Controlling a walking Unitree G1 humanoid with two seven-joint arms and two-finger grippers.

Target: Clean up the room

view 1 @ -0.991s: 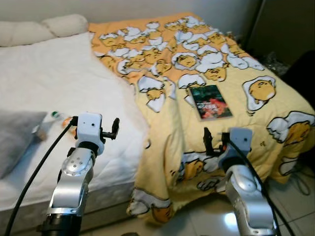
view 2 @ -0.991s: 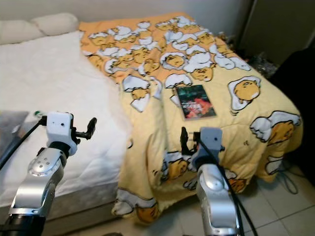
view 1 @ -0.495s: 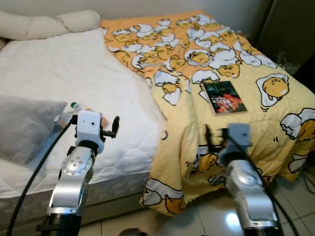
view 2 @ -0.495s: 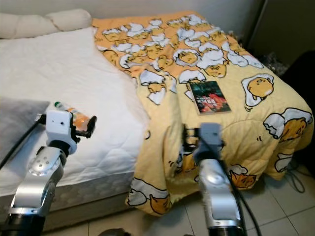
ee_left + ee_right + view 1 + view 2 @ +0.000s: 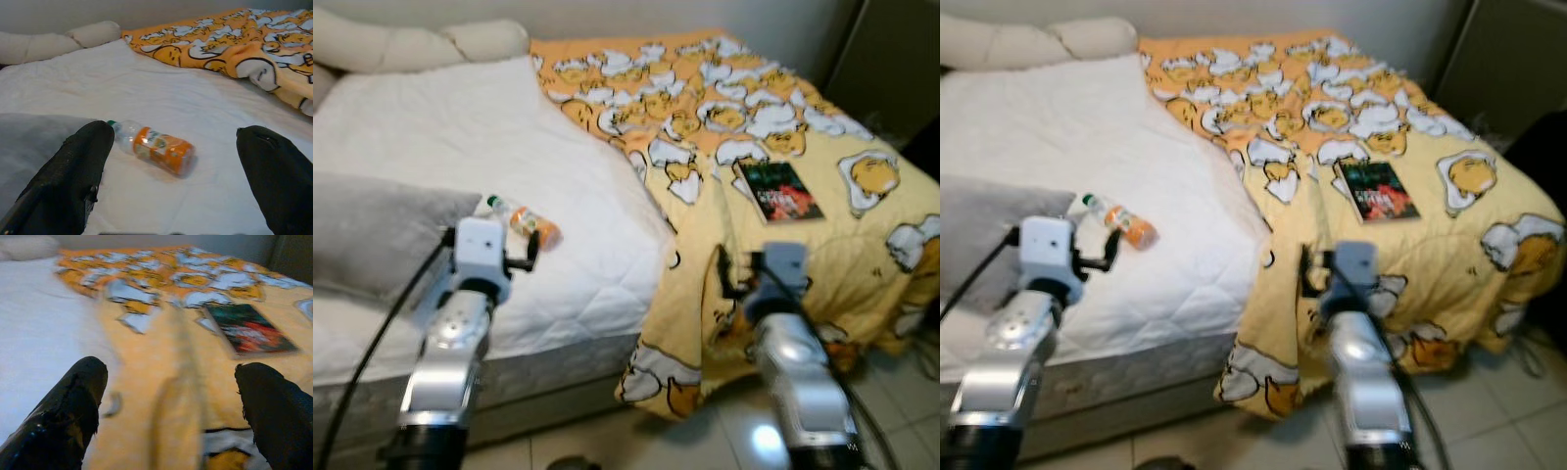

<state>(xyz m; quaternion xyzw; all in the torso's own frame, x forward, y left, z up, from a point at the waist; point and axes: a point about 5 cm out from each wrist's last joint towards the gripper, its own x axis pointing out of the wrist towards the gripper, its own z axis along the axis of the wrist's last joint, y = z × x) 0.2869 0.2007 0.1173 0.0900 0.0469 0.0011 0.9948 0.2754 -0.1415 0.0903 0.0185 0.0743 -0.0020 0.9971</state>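
I judge I am in the approach step, squaring up to the bed (image 5: 431, 127). An orange bottle (image 5: 156, 147) lies on its side on the white sheet beside the grey pillow (image 5: 372, 230); a book (image 5: 780, 190) rests on the yellow blanket (image 5: 862, 255). My left pincer (image 5: 176, 196) gapes wide before the bottle; my right pincer (image 5: 166, 416) spreads wide toward the book. Next I must reach forward and straddle the bottle.
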